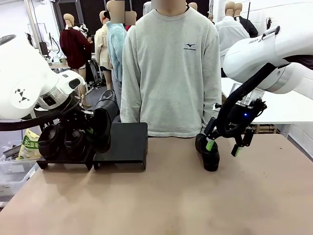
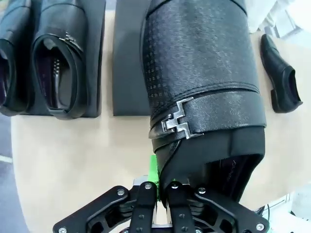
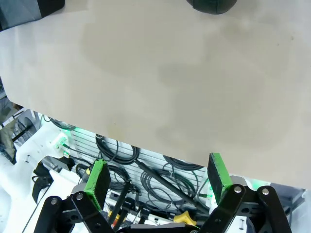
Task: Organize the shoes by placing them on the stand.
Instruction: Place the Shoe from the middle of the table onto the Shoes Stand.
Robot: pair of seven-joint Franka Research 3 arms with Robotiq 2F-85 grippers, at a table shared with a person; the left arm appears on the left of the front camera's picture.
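Two shoes [image 2: 58, 73] sit on the stand [image 1: 128, 142]; left jaws clamp a third shoe [image 2: 204, 82] over it; right jaws, apart, hang near the fourth shoe [image 1: 209, 152] on the worktop [image 1: 161, 200].

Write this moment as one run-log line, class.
left pincer: shut on held shoe, above stand | right pincer: open, near table shoe | stand: two shoes on left platform

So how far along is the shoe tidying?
Two shoes already sit on the left half of the stand. The left gripper is shut on a third shoe above its bare right half. A fourth shoe waits on the table by the open right gripper.
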